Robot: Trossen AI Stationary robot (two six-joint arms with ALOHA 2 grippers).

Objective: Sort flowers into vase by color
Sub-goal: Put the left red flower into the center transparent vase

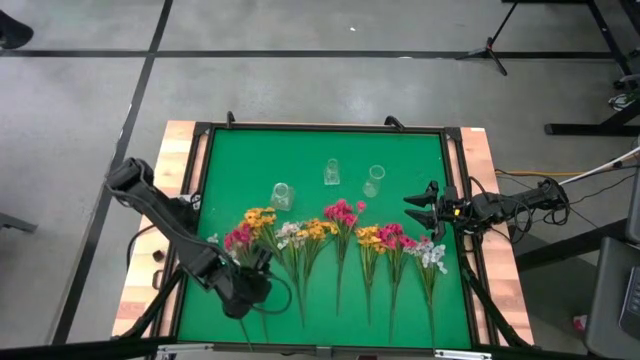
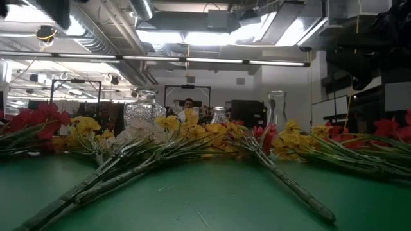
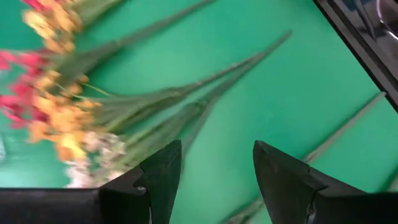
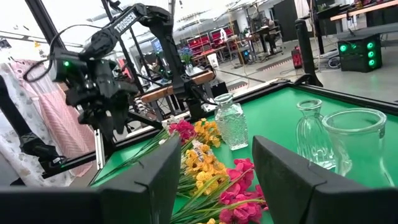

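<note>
Mostly flowers (image 1: 340,235) side by side — blossoms toward vases (image 1: 331,173); both grippers agape.

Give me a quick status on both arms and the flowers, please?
Left gripper open, low over the left-hand stems. Right gripper open, empty, waiting at the mat's right edge. Flowers all flat on the mat; three vases empty. Nothing blocking.

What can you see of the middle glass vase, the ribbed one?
The ribbed vase is clear cut glass with a squarish faceted body, a narrower neck and an open mouth. It stands upright and empty on the green mat, the middle one of three vases, farthest from the flowers lying in a row in front of it. Nothing touches it; both grippers are away from it. The right wrist view shows its ribbed texture best.
</note>
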